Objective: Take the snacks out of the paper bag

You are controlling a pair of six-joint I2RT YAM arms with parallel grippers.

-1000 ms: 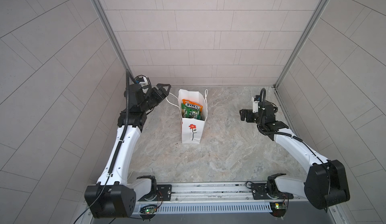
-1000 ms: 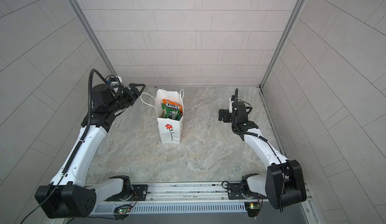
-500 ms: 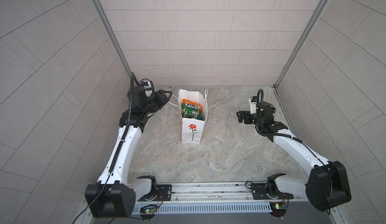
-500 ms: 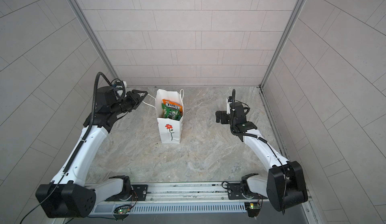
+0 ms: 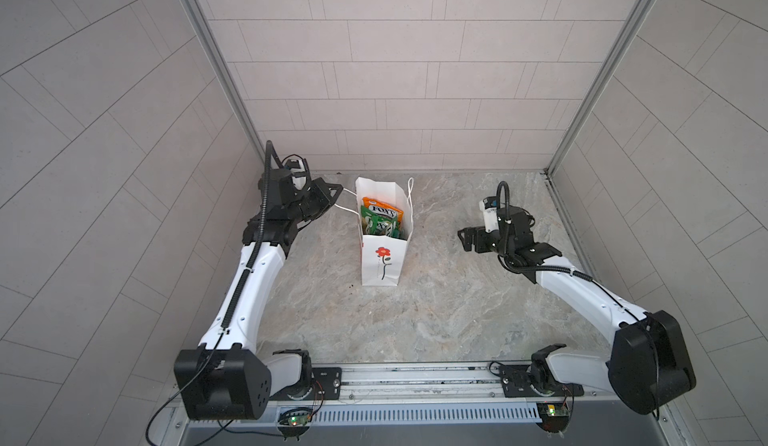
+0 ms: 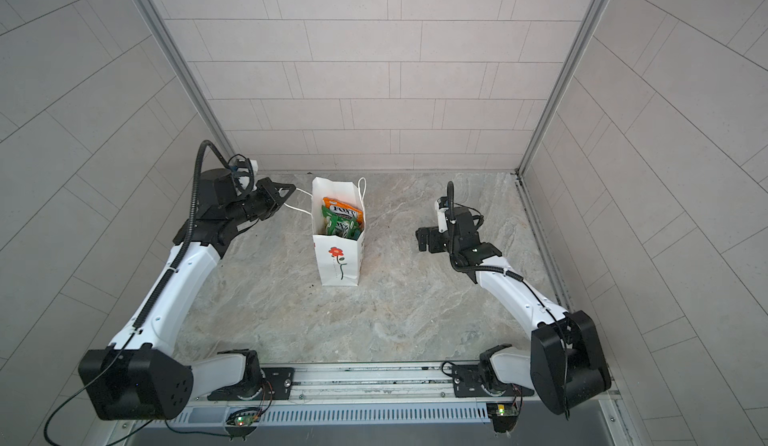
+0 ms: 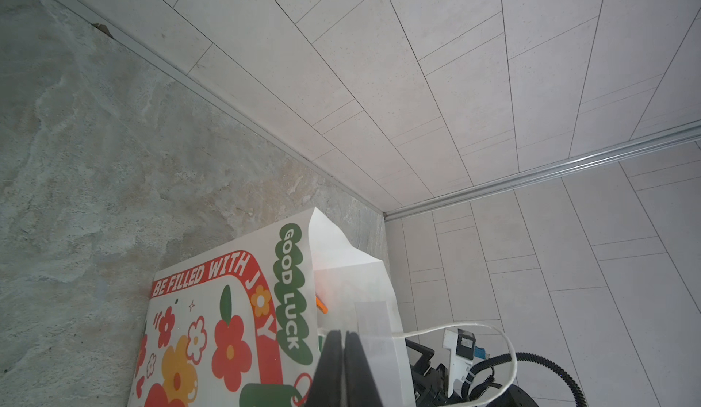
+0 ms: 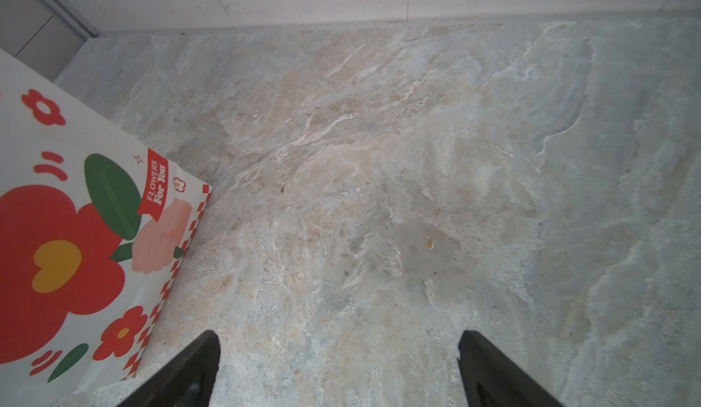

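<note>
Item count: one paper bag (image 5: 382,265), upright on the table (image 5: 436,298), just toward 12 o'clock of its centre. Snacks (image 5: 381,217) are inside the open mouth: one orange packet (image 5: 384,208) and at least two green packets (image 5: 372,220) can be counted, anything deeper is hidden.

Two cord handles show. The left gripper (image 5: 337,192), at 10 o'clock of the bag, has its fingers (image 7: 333,352) pressed together on the near cord handle (image 5: 347,210).

The right gripper (image 8: 337,344), at 3 o'clock and well apart, is spread wide above bare table, holding nothing.
</note>
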